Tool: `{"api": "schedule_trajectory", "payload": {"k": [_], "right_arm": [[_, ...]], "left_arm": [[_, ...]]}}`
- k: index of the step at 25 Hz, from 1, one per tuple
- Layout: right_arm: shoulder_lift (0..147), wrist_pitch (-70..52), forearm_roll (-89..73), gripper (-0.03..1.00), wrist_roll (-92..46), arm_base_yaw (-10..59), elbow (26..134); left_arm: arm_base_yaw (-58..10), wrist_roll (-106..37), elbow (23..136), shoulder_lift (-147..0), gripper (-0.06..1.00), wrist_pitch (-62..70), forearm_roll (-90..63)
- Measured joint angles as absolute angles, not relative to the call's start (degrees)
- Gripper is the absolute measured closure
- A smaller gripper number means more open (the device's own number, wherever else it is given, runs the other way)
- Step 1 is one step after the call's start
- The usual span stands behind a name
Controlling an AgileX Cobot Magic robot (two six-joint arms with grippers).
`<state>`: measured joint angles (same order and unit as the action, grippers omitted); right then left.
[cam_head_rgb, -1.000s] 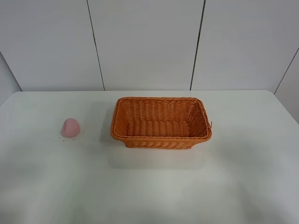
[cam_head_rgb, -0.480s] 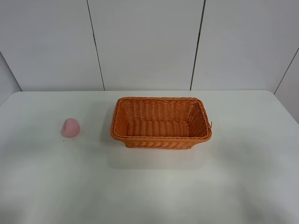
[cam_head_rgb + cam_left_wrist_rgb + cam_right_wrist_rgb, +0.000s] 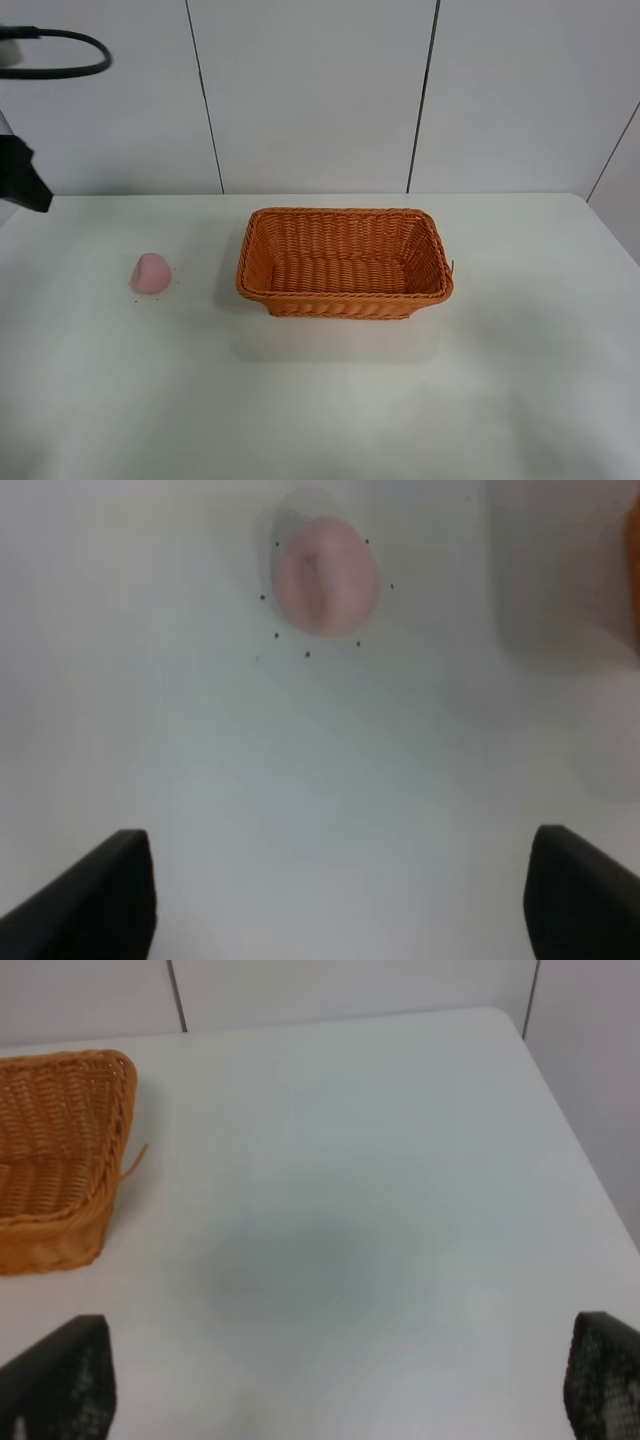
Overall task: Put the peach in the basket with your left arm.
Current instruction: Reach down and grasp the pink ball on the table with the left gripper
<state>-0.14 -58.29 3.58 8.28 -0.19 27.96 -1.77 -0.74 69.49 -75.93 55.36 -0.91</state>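
Movement was the news: the left arm (image 3: 20, 175) had come into the high view, a black block with a loop of cable (image 3: 70, 62) above it. It stood far out to the left of the basket (image 3: 345, 262), beyond the peach (image 3: 150, 273). Half a second earlier that side had shown only wall and table (image 3: 320, 400). Nothing else had shifted. The peach sat on the table to the left of the basket, well apart from it, ringed by a few dark specks (image 3: 307, 654). The basket was empty.

In the left wrist view the left gripper (image 3: 338, 900) had its fingers (image 3: 90, 900) wide apart, with a broad stretch of table between them, holding nothing. The peach showed ahead of them, roughly centred between the two and untouched, with an orange sliver of the basket just in view. The right gripper (image 3: 335, 1385) hung over the table on the basket's right side, its fingers likewise spread and empty, and a corner of the basket showed near it.

So the reach looked to be only starting. The arm seemed lined up on the peach. It would yet have to come down, close on the fruit, lift it and carry it rightward over the basket's rim. None of the task proper was done.
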Motion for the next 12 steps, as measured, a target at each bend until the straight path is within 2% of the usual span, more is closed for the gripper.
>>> {"api": "schedule_trajectory", "payload": {"k": [6,12], "right_arm": [[-0.1,-58.3,3.6,0.27,8.3,-0.2,28.0],[-0.1,-58.3,3.6,0.27,8.3,-0.2,28.0]], "left_arm": [[-1.8,-1.9,83.4,-99.7,0.09,55.5,-0.9],[-1.8,-2.3,93.3,-114.5,0.09,55.9,-0.9]]}}
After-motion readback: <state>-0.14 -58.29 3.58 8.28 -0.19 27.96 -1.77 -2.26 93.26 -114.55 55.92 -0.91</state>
